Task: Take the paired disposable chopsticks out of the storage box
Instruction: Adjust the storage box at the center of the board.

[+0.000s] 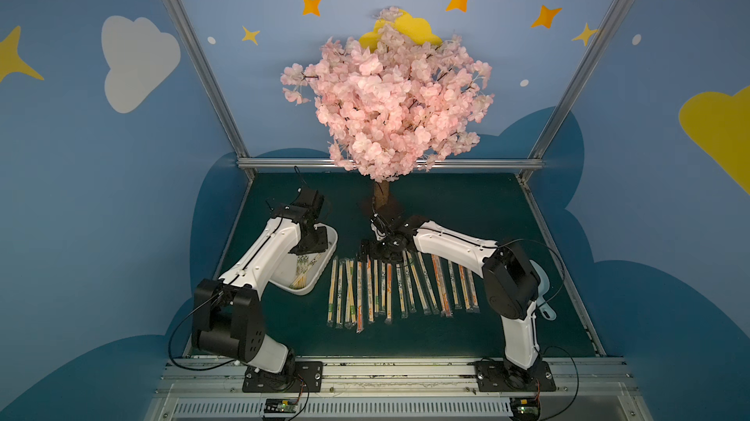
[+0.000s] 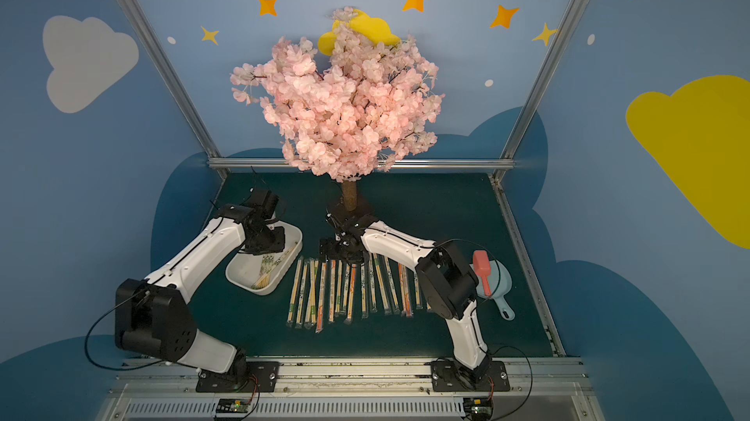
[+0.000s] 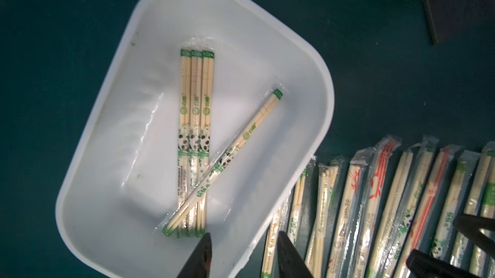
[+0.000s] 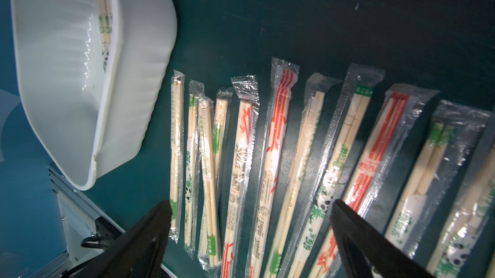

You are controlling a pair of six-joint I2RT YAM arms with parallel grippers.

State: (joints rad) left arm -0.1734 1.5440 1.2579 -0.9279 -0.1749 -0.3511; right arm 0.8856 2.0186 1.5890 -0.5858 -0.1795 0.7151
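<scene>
The paired disposable chopsticks (image 3: 194,129) lie just beyond our left gripper (image 3: 244,235), whose jaws stand parted and empty over the rim of the storage box (image 3: 107,156): three panda-print sleeves side by side on its white floor, a fourth slanting across them. Our right gripper (image 4: 251,204) is spread wide, gripping nothing, low over the long row of sleeved pairs (image 1: 389,289) laid side by side on the green mat (image 1: 466,204) just beside the box. Further out, we spot a light-blue scoop (image 2: 501,277) with a red tool (image 2: 481,267) on it near the mat's right edge.
</scene>
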